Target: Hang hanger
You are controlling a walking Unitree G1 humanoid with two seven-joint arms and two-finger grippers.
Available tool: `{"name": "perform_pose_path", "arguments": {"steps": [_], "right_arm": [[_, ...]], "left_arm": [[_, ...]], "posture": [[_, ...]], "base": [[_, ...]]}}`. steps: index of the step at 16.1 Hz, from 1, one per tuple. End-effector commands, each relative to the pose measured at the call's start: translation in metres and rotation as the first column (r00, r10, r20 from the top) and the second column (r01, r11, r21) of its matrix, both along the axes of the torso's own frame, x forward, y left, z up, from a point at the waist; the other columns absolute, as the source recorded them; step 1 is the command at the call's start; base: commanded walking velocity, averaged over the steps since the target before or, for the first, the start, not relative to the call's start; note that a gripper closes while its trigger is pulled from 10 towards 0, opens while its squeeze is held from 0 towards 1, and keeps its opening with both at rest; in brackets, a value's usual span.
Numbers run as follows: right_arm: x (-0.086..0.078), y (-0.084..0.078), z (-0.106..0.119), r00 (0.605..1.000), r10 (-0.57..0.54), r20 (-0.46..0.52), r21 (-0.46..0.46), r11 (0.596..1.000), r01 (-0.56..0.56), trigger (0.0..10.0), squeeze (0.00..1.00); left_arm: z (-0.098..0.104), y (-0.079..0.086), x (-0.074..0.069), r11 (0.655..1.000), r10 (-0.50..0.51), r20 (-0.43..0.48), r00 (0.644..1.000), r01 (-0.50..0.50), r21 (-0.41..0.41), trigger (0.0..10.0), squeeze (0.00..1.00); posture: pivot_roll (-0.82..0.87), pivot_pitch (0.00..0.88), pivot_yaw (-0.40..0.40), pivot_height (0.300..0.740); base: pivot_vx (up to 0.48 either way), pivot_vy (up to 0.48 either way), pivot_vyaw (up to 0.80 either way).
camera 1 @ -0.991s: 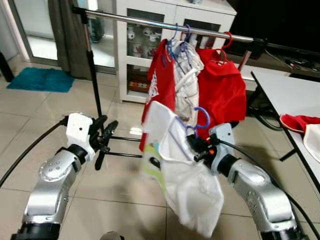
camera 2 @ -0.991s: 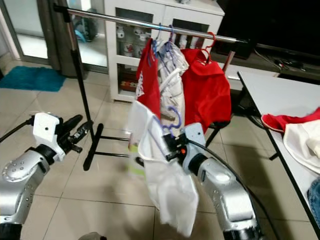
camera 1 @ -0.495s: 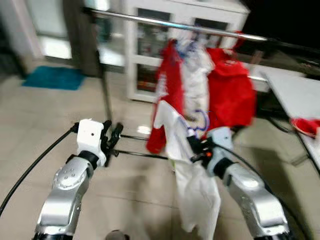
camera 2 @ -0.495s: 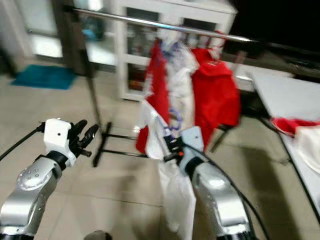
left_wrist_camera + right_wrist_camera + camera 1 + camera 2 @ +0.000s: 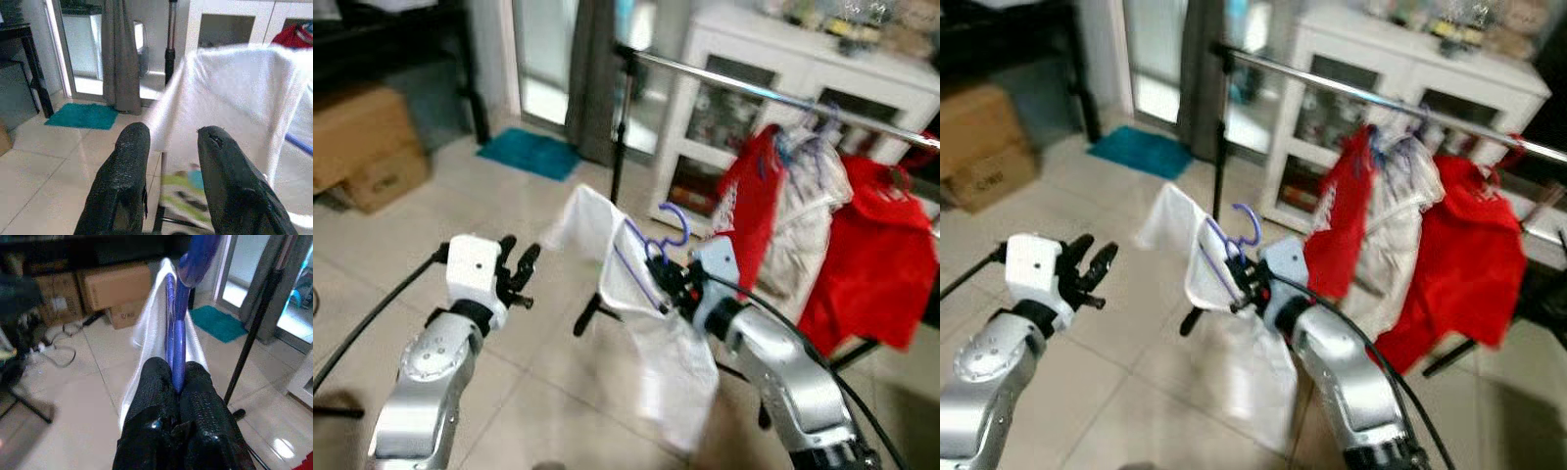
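Note:
My right gripper (image 5: 674, 282) is shut on the neck of a blue hanger (image 5: 646, 259) that carries a white garment (image 5: 675, 362); the cloth hangs below my forearm. In the right wrist view the fingers (image 5: 195, 391) clamp the blue hanger (image 5: 178, 323). The silver clothes rail (image 5: 754, 93) runs behind and to the right, higher than the hanger's hook. Two red garments (image 5: 876, 255) and a white one (image 5: 808, 230) hang on it. My left gripper (image 5: 521, 272) is held out at the left, open with nothing in it, and faces the white cloth (image 5: 244, 98).
The rack's black upright (image 5: 619, 127) stands at the rail's left end, with a white glass-door cabinet (image 5: 744, 59) behind it. Cardboard boxes (image 5: 367, 147) sit at the far left, and a teal mat (image 5: 530, 155) lies by the doorway. Tiled floor lies in front.
The whole view has swung left, so the rack now sits to the right and boxes have come into sight. My right gripper still grips the hanger; the left stays open.

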State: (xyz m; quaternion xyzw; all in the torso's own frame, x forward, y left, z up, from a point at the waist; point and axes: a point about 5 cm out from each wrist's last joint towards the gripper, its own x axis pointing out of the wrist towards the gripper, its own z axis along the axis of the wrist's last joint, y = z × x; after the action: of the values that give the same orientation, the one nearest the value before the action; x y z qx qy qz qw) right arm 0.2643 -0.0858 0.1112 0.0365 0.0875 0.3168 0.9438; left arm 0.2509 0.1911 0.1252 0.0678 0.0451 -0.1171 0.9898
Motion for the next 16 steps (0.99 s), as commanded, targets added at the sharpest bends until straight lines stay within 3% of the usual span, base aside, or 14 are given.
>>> {"name": "perform_pose_path", "arguments": {"steps": [1, 4, 7, 10, 13, 16], "right_arm": [[0.006, -0.013, 0.003, 0.997, -0.083, 0.01, -0.002, 0.997, 0.083, 10.0, 0.0], [0.014, -0.02, 0.005, 0.985, -0.17, -0.012, -0.063, 0.984, 0.169, 10.0, 0.0], [0.018, -0.031, 0.006, 0.962, -0.271, -0.026, -0.084, 0.96, 0.268, 10.0, 0.0], [0.023, -0.023, 0.012, 0.97, -0.241, -0.011, -0.074, 0.968, 0.24, 10.0, 0.0], [0.021, -0.001, 0.024, 0.994, -0.1, 0.032, -0.051, 0.993, 0.102, 10.0, 0.0], [0.02, 0.0, 0.027, 0.992, -0.128, 0.021, -0.039, 0.991, 0.129, 10.0, 0.0]], "left_arm": [[-0.002, -0.004, -0.001, 1.0, -0.019, -0.014, 1.0, 0.019, 0.007, 10.0, 0.0], [0.001, -0.004, 0.005, 0.998, -0.047, -0.017, 0.999, 0.047, 0.034, 10.0, 0.0], [0.005, -0.007, 0.006, 0.994, -0.102, -0.017, 0.995, 0.103, 0.029, 10.0, 0.0], [0.002, -0.006, 0.007, 0.995, -0.098, -0.029, 0.995, 0.099, 0.025, 10.0, 0.0], [0.004, -0.01, 0.005, 0.994, -0.113, -0.029, 0.993, 0.113, -0.001, 10.0, 0.0], [0.002, -0.002, 0.003, 0.997, -0.074, -0.034, 0.997, 0.074, -0.011, 10.0, 0.0]], "posture": [[-0.03, 0.0, -0.099, 0.74], [-0.03, 0.0, -0.085, 0.74], [-0.03, 0.0, -0.085, 0.74], [-0.03, 0.0, -0.087, 0.74], [-0.03, 0.0, -0.091, 0.74], [-0.03, 0.0, -0.094, 0.74]], "base": [[0.428, 0.0, 0.0], [0.424, 0.0, 0.0], [0.424, 0.0, -0.8], [0.414, 0.0, 0.0], [0.415, 0.0, 0.0], [0.411, 0.0, 0.0]]}}
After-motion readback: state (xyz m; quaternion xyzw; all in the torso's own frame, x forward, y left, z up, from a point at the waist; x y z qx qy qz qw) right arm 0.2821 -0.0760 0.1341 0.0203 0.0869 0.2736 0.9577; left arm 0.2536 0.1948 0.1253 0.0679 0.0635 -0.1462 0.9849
